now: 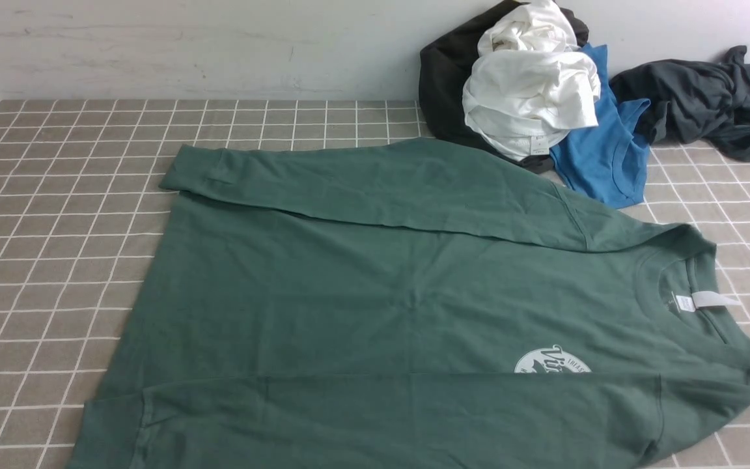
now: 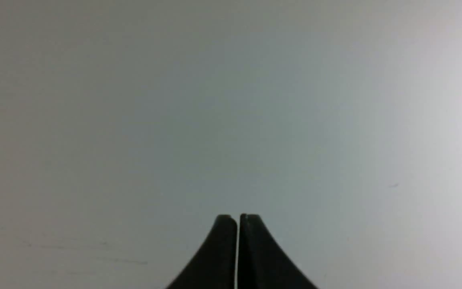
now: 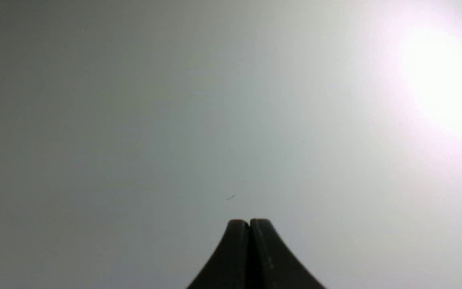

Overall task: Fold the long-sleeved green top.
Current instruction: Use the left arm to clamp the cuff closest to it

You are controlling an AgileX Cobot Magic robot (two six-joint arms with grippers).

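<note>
I'm looking at the green long-sleeved top point(image 1: 375, 306), which lies flat on the checked tablecloth point(image 1: 56, 228) with its collar to my right and its white neck label point(image 1: 707, 301) showing. The far sleeve point(image 1: 362, 185) is folded across the body. The near sleeve point(image 1: 414, 417) is too, covering half of the round white logo point(image 1: 552, 361). By the wall point(image 1: 186, 45) there's a heap: a white garment point(image 1: 531, 98) on a black one point(image 1: 443, 85). A blue T-shirt point(image 1: 603, 156) sits just beside the top's shoulder, and a charcoal garment point(image 1: 700, 98) lies next to the blue one.
</note>
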